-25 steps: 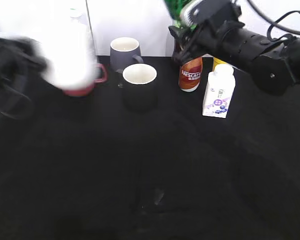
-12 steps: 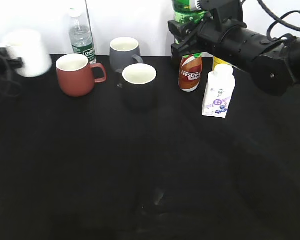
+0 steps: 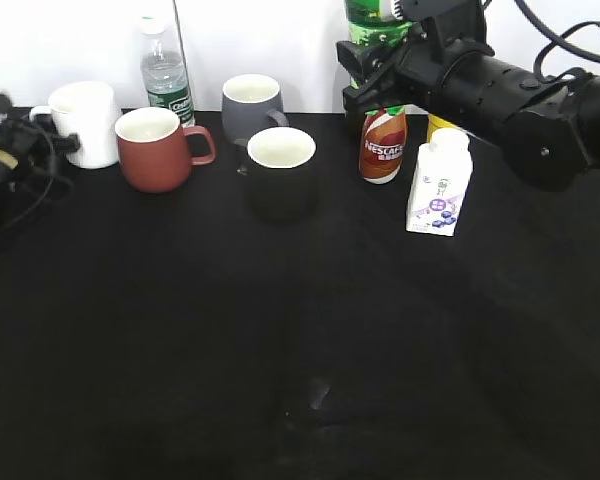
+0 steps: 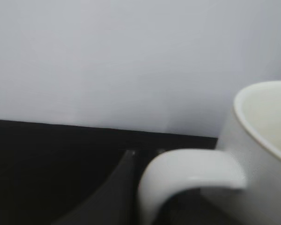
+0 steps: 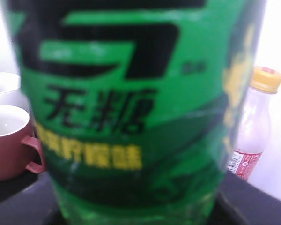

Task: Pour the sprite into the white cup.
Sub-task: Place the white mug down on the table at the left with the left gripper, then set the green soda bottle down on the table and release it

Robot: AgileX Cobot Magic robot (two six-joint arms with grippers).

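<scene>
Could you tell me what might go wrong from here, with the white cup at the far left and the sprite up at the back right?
1. The sprite is far from the white cup, but close to the Nescafe bottle, and could knock it.
2. The red mug stands right beside the white cup, so the cup could knock it if nudged.
3. The left claw sits at the cup's handle and might tip it.

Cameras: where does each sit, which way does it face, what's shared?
Exterior: raised in front, slanting down at the table; both arms show, right gripper at the sprite.
Left wrist: low, facing the wall; white cup handle close, gripper unclear.
Right wrist: pressed to the sprite label.
Shared: red mug in exterior and right wrist.
</scene>
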